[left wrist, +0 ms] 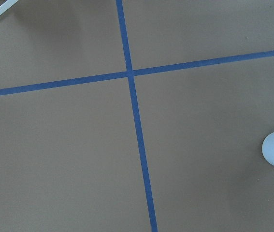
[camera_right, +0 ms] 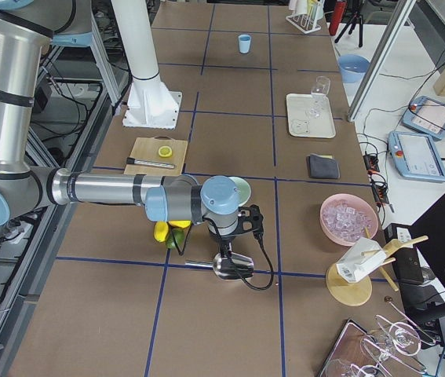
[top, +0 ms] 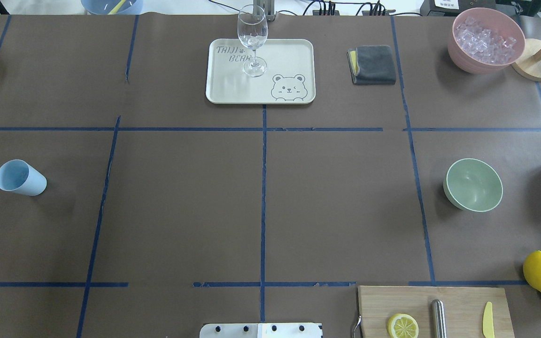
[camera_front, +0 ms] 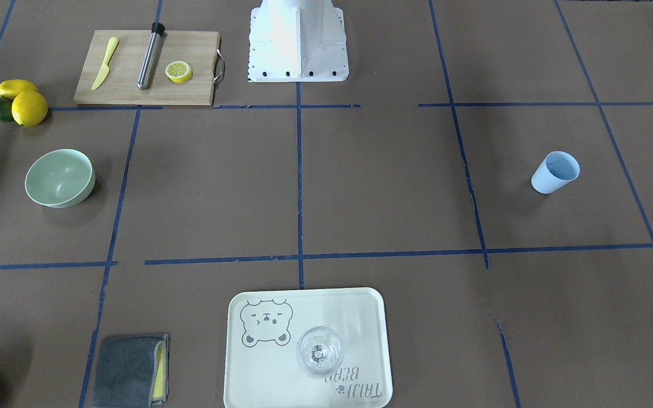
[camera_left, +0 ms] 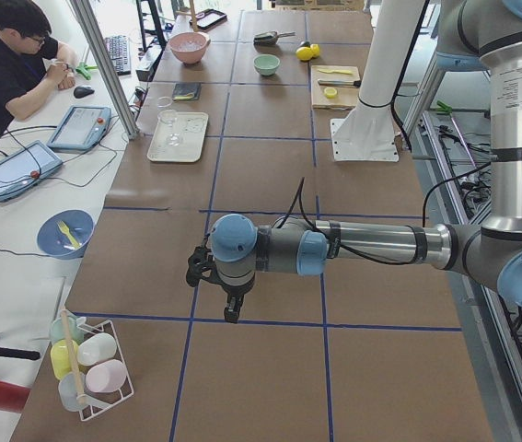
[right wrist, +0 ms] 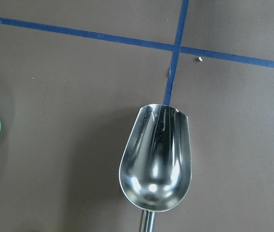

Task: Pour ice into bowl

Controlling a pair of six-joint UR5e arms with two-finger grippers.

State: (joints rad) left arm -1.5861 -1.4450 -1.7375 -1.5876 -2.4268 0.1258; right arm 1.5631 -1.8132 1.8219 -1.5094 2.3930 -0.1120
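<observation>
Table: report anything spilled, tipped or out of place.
Nothing is spilled or tipped. The glass stands upright on the tray, and the bowl sits upright and empty. Only a tiny white speck lies beside the tape near the scoop.

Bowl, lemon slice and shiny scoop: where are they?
bowl (top: 474,185): overhead exterior view, on its bare inside.
lemon slice (camera_front: 179,71): exterior front-facing view, on its cut face.
scoop (right wrist: 157,157): right wrist-mounted view, inside its shiny pan.
</observation>
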